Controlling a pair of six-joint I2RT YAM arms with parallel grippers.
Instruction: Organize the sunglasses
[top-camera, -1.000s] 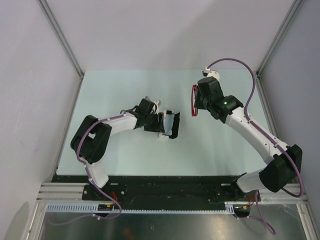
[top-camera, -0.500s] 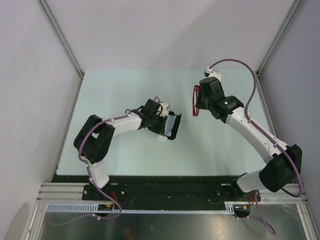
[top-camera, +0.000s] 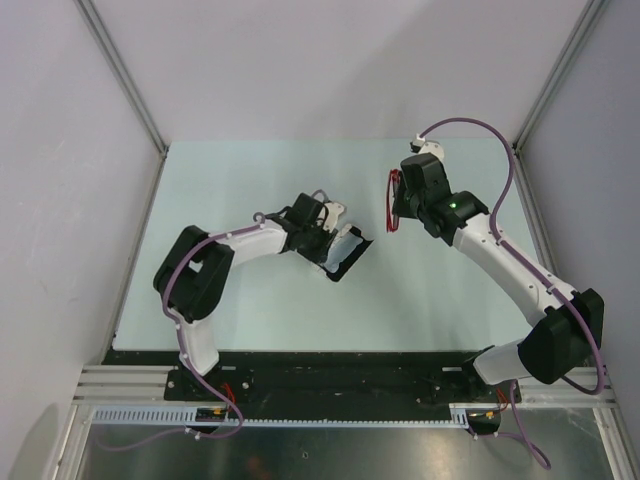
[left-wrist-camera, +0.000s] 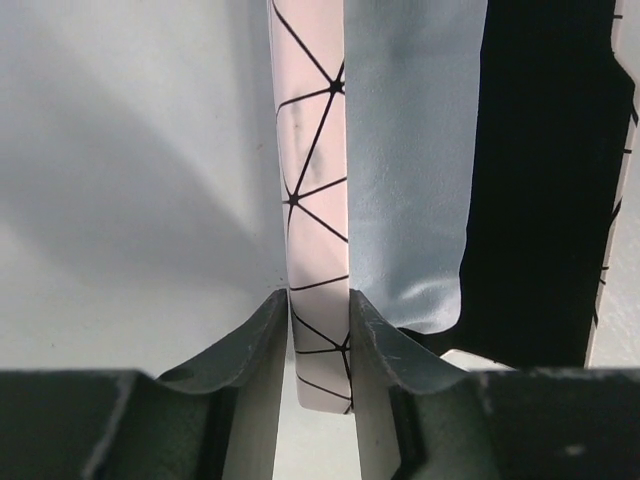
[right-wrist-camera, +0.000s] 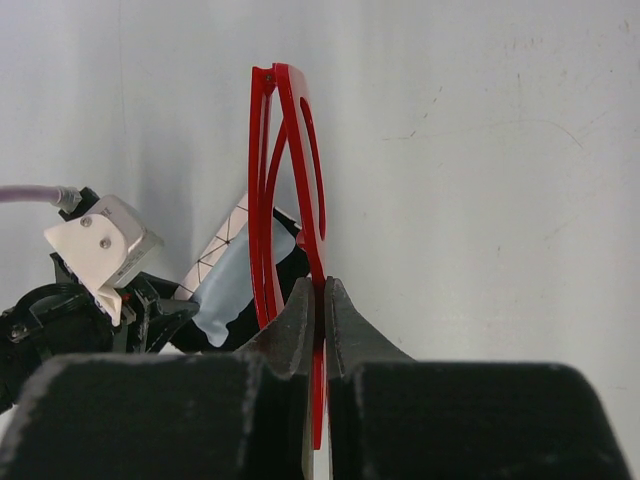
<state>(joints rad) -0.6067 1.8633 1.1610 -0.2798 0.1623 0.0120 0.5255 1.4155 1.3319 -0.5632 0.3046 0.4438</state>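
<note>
The sunglasses have a thin red frame and hang edge-on above the table, with my right gripper shut on the frame. From above, the sunglasses are at the right gripper, right of centre. The white case with black line pattern lies open, its black inside showing. My left gripper is partly open around the case's thin patterned wall, a finger on each side. In the top view the case sits mid-table at the left gripper.
A light-blue cloth lies inside the open case, over its dark lining, and the cloth also shows below the sunglasses. The pale table is bounded by white walls at the back and both sides.
The left gripper's jaws have partly closed around the case wall. The left arm has reached a little further right and the case has swung slightly. The right arm has barely moved.
</note>
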